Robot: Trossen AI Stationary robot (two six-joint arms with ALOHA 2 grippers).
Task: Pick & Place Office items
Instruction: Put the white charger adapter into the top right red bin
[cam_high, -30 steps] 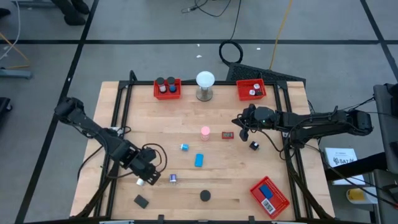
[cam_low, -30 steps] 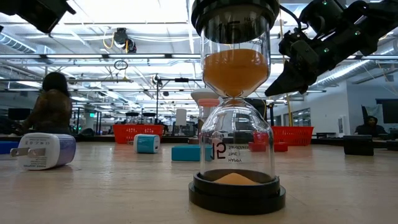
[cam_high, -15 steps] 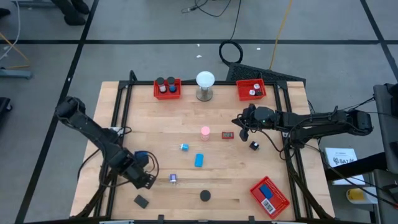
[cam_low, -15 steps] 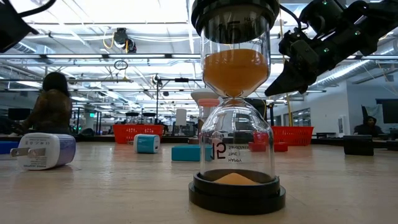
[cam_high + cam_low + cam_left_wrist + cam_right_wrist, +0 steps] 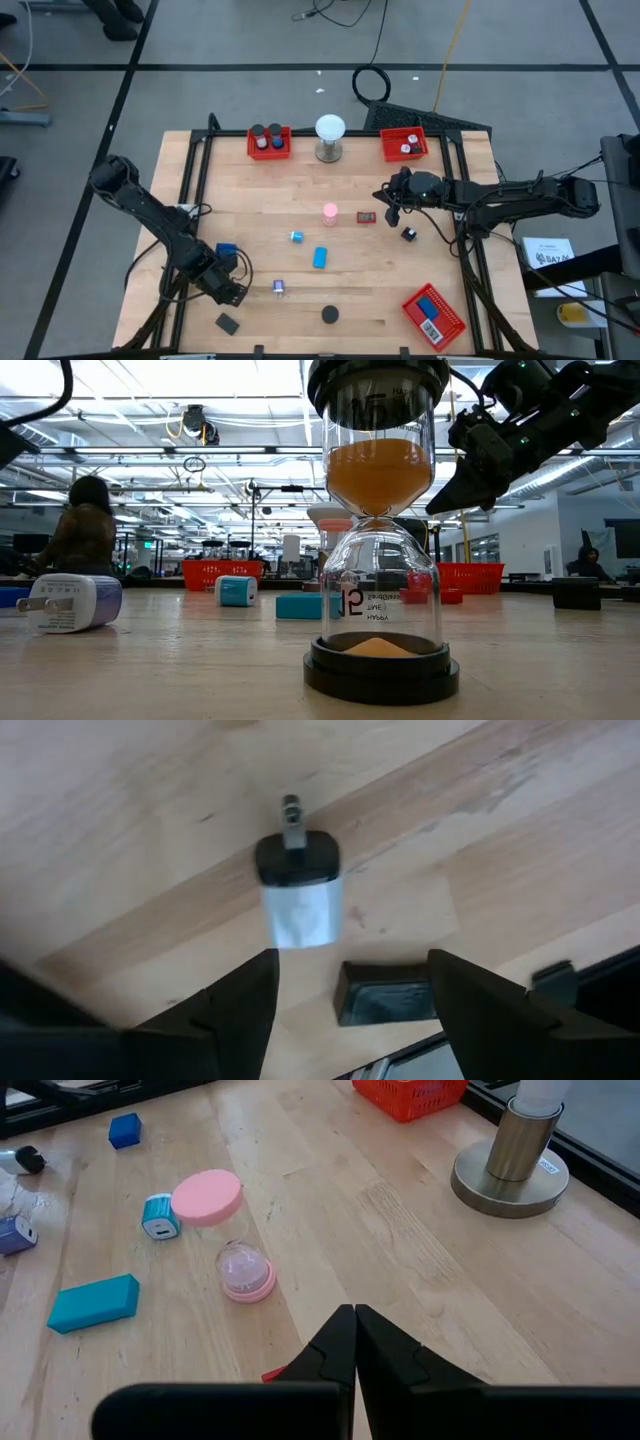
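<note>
The surface [image 5: 250, 200] is pale wood planks, framed by black metal rails. Around it the floor [image 5: 220, 35] is grey, crossed by dark lines into large squares. A coiled black cable [image 5: 370, 83] lies on the floor beyond the far edge, and a yellow cord [image 5: 450, 50] runs away from the same side. Seen level from the table top, the room behind is a wide open hall with a ceiling of white beams and long bright light strips [image 5: 200, 380]. A person [image 5: 85, 525] sits at the left, back turned, among distant desks and equipment.
</note>
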